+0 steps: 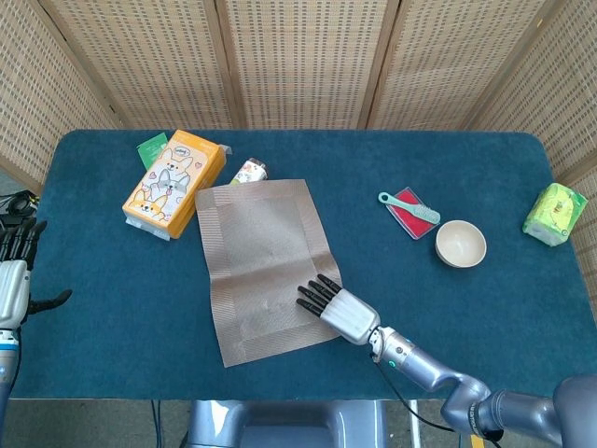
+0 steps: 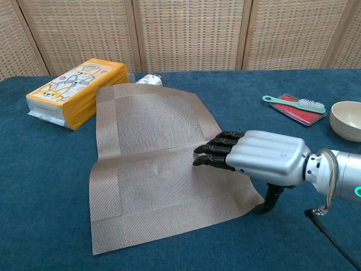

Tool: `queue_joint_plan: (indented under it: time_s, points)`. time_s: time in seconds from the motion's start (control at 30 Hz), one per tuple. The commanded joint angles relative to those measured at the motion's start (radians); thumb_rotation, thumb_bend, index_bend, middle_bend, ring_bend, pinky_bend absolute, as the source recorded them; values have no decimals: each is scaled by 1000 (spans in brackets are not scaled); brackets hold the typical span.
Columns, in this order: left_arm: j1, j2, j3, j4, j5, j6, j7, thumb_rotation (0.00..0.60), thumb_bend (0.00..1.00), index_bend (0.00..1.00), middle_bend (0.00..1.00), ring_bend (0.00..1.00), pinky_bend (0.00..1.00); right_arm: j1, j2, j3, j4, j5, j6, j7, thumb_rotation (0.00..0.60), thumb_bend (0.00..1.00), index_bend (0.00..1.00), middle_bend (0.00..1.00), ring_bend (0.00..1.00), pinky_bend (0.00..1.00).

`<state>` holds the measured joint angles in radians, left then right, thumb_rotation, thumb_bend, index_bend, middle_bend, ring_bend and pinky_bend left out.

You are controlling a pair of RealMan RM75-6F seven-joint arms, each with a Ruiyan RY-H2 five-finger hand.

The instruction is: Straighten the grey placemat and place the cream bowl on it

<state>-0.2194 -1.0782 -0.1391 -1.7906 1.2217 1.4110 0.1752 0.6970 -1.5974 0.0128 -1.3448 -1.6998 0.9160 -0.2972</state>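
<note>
The grey placemat (image 1: 266,266) (image 2: 149,164) lies skewed on the blue table, its far edge by the orange box. My right hand (image 1: 334,307) (image 2: 256,159) lies flat on the mat's near right part, fingers stretched out and pressing on the weave, holding nothing. The cream bowl (image 1: 461,244) (image 2: 347,120) stands upright on the table to the right, well apart from the mat. My left hand (image 1: 16,271) hangs at the table's left edge with fingers apart and nothing in it; the chest view does not show it.
An orange tissue box (image 1: 174,183) (image 2: 76,91) and a small jar (image 1: 249,171) sit at the mat's far end. A teal brush on a red card (image 1: 410,211) (image 2: 296,106) lies near the bowl. A green packet (image 1: 554,214) sits far right.
</note>
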Motion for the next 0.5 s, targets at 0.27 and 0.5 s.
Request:
queue_joint_plan:
  time_s: [0.27, 0.5]
  points:
    - [1, 1, -3, 1, -1, -7, 2, 600, 0, 0, 0, 0, 0, 17, 19, -19, 4, 0, -4, -6, 600, 386, 122, 0, 0, 0]
    - [2, 2, -2, -2, 4, -10, 4, 600, 0, 0, 0, 0, 0, 18, 34, -49, 30, -16, 5, 1, 600, 405, 166, 0, 0, 0]
